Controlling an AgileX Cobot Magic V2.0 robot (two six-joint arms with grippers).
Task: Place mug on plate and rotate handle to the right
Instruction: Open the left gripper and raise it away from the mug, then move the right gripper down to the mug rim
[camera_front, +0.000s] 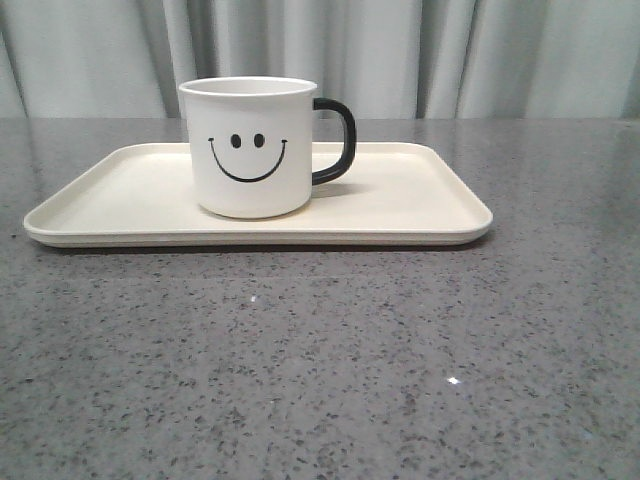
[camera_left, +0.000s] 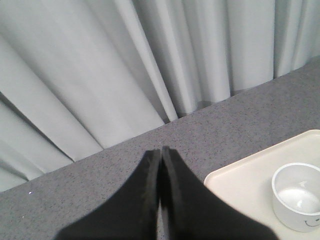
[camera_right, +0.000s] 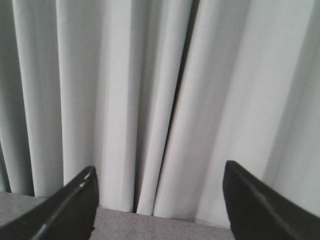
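The speckled grey table (camera_front: 320, 380) is filling the lower frame, and mid-frame the plate (camera_front: 420, 205) is carrying the mug (camera_front: 250, 150) upright, left of centre, handle (camera_front: 338, 140) pointing right. The left tool (camera_left: 160, 165) is sitting clenched and empty, the right tool (camera_right: 160, 200) hanging released before the curtain (camera_right: 150, 90).

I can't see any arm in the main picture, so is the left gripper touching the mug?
Apart. The left wrist view shows the left gripper, shut, over bare table, with the mug standing off to the side on the plate.
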